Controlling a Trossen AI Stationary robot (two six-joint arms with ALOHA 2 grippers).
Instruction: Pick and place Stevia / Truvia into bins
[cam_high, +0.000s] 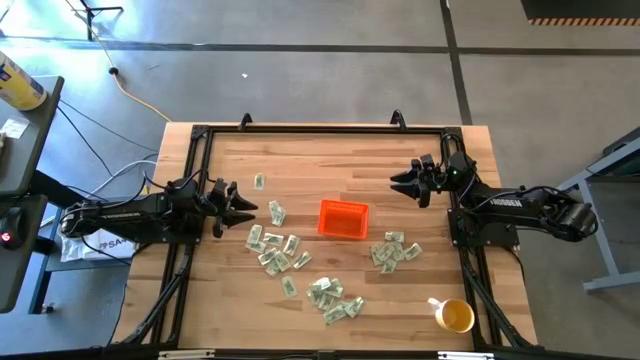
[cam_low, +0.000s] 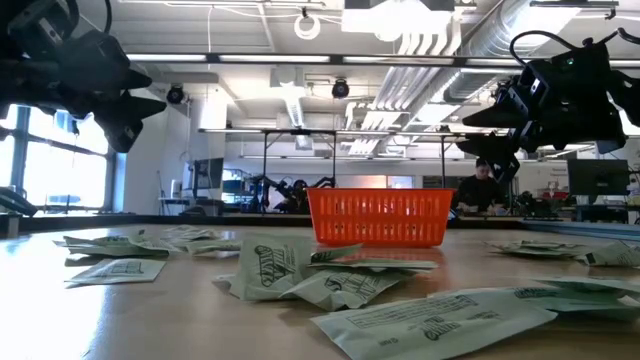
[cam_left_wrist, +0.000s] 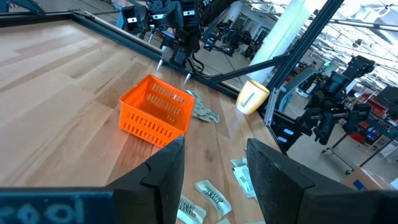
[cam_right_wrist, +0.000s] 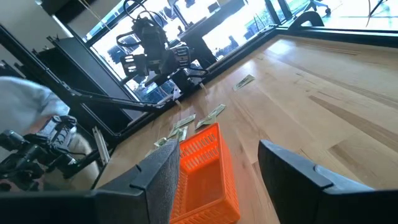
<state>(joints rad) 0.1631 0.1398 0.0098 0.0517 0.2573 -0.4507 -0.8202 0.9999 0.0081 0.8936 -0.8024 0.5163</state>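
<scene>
1. On the wooden table, two dark arms wait at opposite sides, both above the surface.
2. The orange bin sits mid-table, apparently empty.
3. The left gripper is open, holding nothing; the right gripper likewise.
4. A yellow-and-white cup stands near one corner.
5. Stevia packets lie scattered around the bin.

Bare wooden table lies open behind the orange bin. Scattered sweetener packets crowd its front and sides; a yellow cup occupies the near right corner.
</scene>
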